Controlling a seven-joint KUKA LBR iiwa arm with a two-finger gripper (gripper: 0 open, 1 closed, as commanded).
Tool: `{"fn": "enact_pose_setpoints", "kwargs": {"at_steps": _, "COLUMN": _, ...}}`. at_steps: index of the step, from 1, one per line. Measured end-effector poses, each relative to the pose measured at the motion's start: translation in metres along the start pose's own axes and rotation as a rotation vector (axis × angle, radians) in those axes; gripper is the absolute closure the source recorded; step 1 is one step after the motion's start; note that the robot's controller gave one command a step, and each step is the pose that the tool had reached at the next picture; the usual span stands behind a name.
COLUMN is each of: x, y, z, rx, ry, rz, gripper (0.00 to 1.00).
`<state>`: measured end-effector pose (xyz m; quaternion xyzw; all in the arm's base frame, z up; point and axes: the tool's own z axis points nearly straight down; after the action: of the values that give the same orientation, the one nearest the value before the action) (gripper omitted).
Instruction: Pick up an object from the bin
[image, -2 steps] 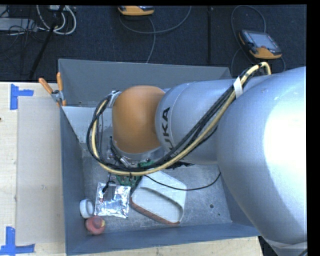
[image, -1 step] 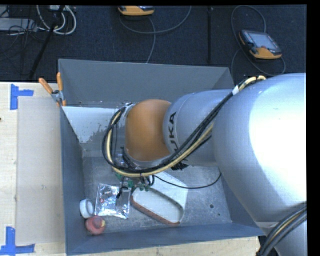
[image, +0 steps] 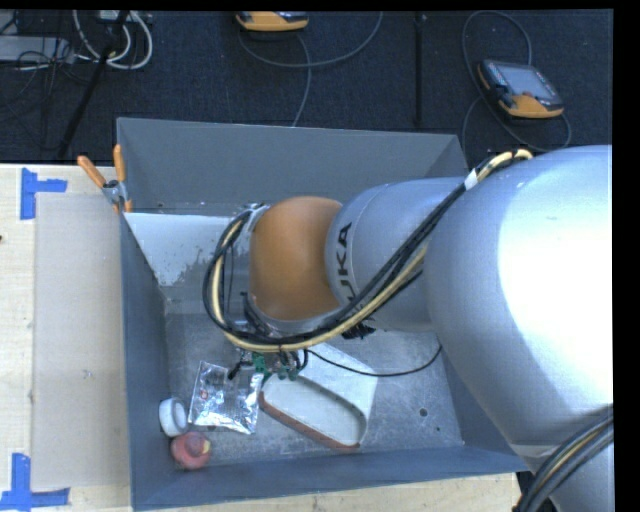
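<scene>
The gripper (image: 262, 368) sits low over the floor of the bin (image: 290, 165), toward its near left corner. It is tucked under the arm's orange wrist cover (image: 292, 262) and a loop of cables (image: 213, 285), so whether it is released or clenched cannot be told from here. Two candidates lie right by it: a crinkled silver foil packet (image: 225, 400) on its left, and an oblong white pad (image: 315, 412) with a brown rim on its right, resting partly on a white sheet (image: 350, 378). Closer to the corner, by the near edge, sit a small white cap (image: 172, 413) and a reddish round lump (image: 190, 450), both just beside the packet. Nothing can be seen held, so the pick looks not yet made, and the step in hand is, by my reading, the last descent and the closing. To do that well, the gripper should commit to one thing rather than straddle the seam between packet and pad (the foil is probably the easier catch, thin and crumpled with raised folds to nip, though it may slip or tear). It should come down square to the floor, centre on a raised crease away from the pad's rim and close gently. Then it should lift straight up, so the packet drags neither cap nor lump along.
</scene>
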<state>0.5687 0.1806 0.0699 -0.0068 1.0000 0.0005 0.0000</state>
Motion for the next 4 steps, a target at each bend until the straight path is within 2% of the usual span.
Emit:
{"fn": "enact_pose_setpoints", "kwargs": {"at_steps": 1, "x": 0.025, "y": -0.023, "z": -0.089, "rx": 0.000, "ry": -0.006, "rz": 0.002, "gripper": 1.00}}
{"fn": "enact_pose_setpoints", "kwargs": {"at_steps": 2, "x": 0.026, "y": -0.023, "z": -0.084, "rx": 0.001, "ry": 0.000, "rz": 0.004, "gripper": 0.00}}
{"fn": "enact_pose_setpoints", "kwargs": {"at_steps": 3, "x": -0.007, "y": -0.039, "z": 0.003, "rx": 0.001, "ry": 0.003, "rz": -0.170, "gripper": 0.00}}
{"fn": "enact_pose_setpoints", "kwargs": {"at_steps": 4, "x": -0.009, "y": -0.038, "z": -0.004, "rx": 0.000, "ry": 0.000, "rz": -0.165, "gripper": 1.00}}
